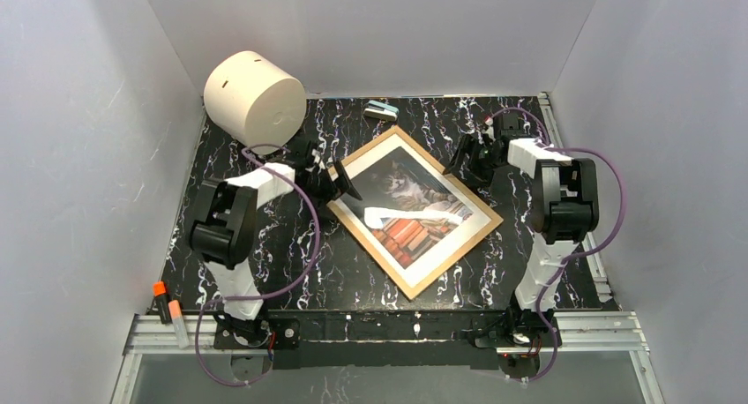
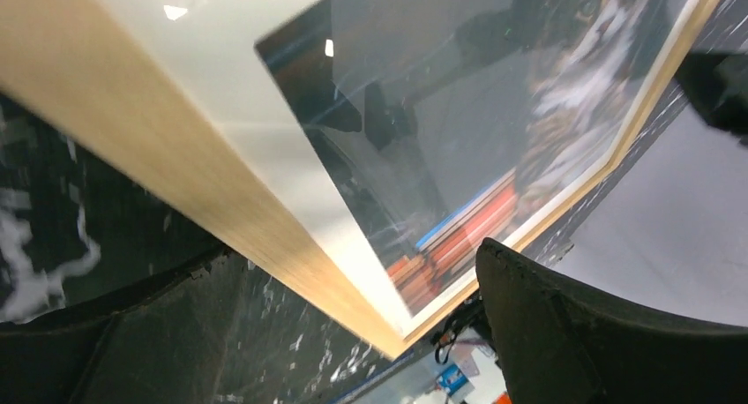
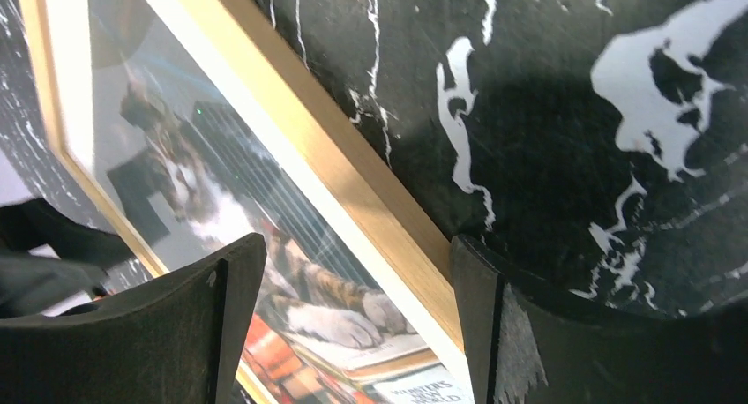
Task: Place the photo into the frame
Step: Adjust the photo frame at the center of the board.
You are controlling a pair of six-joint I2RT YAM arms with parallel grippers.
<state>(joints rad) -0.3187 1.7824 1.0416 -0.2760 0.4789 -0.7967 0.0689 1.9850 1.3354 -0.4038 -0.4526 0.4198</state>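
The frame [image 1: 371, 249] lies flat and turned cornerwise in the middle of the table. The photo [image 1: 415, 192] shows behind its glazing, bordered by a white mat [image 2: 220, 86]. The left gripper [image 1: 340, 182] has its fingers apart around the frame's left corner. The right gripper [image 1: 463, 161] is spread across the far-right wooden rail. The frame looks stiff and fairly light, but its glazing is probably slick and breakable, so it is best gripped by the wood edges.
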